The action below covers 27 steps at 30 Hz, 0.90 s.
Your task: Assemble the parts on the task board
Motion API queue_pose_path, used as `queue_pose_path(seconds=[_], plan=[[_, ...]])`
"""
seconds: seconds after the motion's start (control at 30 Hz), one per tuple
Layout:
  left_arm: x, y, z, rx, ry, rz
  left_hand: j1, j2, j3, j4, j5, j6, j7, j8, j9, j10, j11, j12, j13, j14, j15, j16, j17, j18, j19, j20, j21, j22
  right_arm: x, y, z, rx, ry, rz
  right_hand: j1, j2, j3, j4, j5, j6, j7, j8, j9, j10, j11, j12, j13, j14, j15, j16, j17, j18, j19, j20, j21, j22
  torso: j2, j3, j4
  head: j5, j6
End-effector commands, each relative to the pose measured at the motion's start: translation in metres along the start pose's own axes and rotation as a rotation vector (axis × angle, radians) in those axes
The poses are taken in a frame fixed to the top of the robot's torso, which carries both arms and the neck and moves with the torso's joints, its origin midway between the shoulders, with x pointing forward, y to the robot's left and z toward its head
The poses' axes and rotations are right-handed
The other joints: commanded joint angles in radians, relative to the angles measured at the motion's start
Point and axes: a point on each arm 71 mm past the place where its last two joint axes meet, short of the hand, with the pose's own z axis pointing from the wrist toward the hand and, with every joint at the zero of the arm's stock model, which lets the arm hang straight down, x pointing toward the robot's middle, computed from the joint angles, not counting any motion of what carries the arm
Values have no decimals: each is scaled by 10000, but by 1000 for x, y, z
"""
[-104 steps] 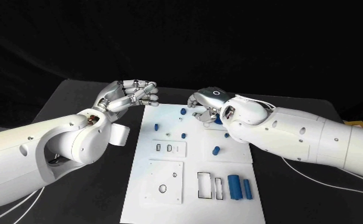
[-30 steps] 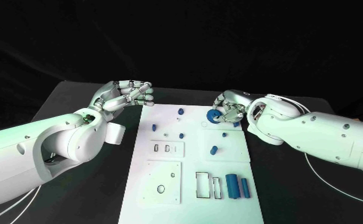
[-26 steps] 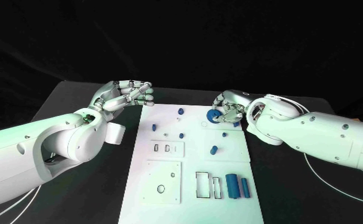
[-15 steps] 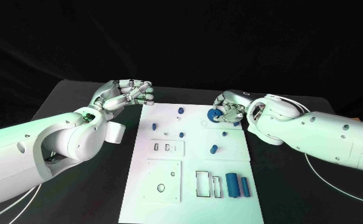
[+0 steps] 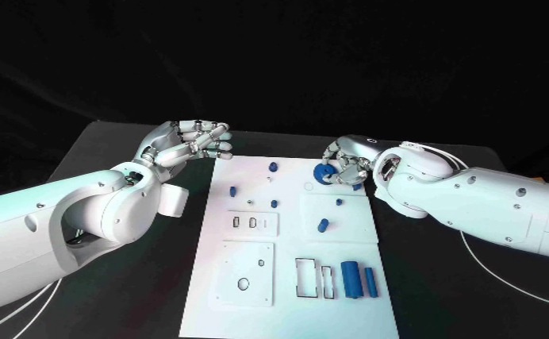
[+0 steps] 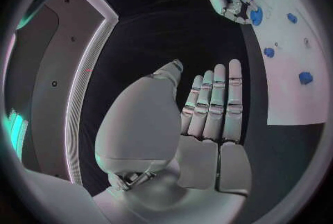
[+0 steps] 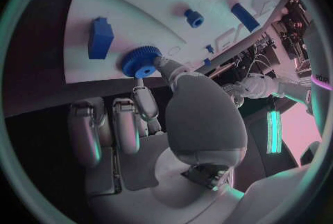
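A blue toothed wheel [image 5: 324, 174] is pinched in the fingertips of the right robot hand [image 5: 347, 163], held over the far right part of the white task board [image 5: 258, 283]; I cannot tell whether it touches the board. From the right wrist the wheel [image 7: 142, 61] sits just beside a blue block [image 7: 100, 38] on the board. Two blue cylinders [image 5: 359, 280] lie side by side near the board's front right, next to rectangular slots. The left robot hand [image 5: 189, 143] hovers off the board's far left corner, fingers nearly straight, holding nothing. The board lies on the black bench [image 5: 109, 156], with darkness behind. Compared with 3.5 seconds ago, the right robot hand has moved rightward, the wheel now visible.
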Motion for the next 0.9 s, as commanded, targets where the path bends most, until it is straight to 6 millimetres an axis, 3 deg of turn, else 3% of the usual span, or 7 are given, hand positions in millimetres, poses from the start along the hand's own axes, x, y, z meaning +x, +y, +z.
queue_pose_path(seconds=[0.03,0.1,0.2,0.37,0.7,0.9], plan=[[2,-1,0,26,196,-110,-57,40,59,23,-52,-43,1,-62,-13,-41,11,-46,5,-67,-14,-37,13,183,28,26,55,11,7,-3,0,117,428,-250,195,26,184,-42,295,72,-3,51,-10,1,-25,55,7,869,33,55,1812,-67,1066,57,55,2628,6,1,-6,4,-7],[2,-1,0,20,201,-112,-57,40,59,23,-52,-43,1,-62,-13,-41,11,-46,5,-67,-14,-37,13,183,28,26,55,11,7,-3,0,127,451,-257,294,74,390,-118,572,106,-2,63,-8,9,-31,74,28,868,29,56,1812,-67,1066,58,55,2628,6,0,-6,4,-7],[2,-1,0,11,205,-114,-52,47,67,21,-51,-42,1,-63,-13,-40,11,-50,5,-71,-14,-40,17,183,26,26,60,13,7,-3,0,81,409,-245,399,154,845,-236,374,233,-15,107,-2,32,-47,112,69,870,20,64,1828,-67,1066,51,55,2628,1,-3,-11,14,-8],[2,-1,0,-14,217,-118,-52,47,67,21,-51,-42,1,-63,-13,-40,11,-50,5,-71,-14,-40,17,183,26,26,60,13,6,3,-1,-118,201,-136,261,164,1175,-253,643,515,-105,223,41,191,-116,271,214,876,-32,76,1854,-67,1066,16,55,2628,-6,-6,-2,10,-16],[2,-1,0,-45,231,-124,-43,62,85,18,-47,-42,0,-65,-13,-39,11,-57,5,-79,-13,-45,25,183,23,25,68,16,0,16,-3,-431,-616,-299,114,115,1285,-253,667,654,-159,286,74,268,-161,339,277,879,-73,82,1867,-67,1066,-21,55,2628,-9,-14,-13,27,11],[2,-1,0,-50,239,-127,-43,62,85,18,-47,-42,0,-65,-13,-39,11,-57,5,-79,-13,-45,25,183,23,25,68,16,-7,36,-7,-922,-1341,-958,18,46,1297,-249,577,690,-180,302,87,306,-180,370,304,881,-90,84,1872,-67,1066,-38,55,2628,-7,-10,-3,37,30]])
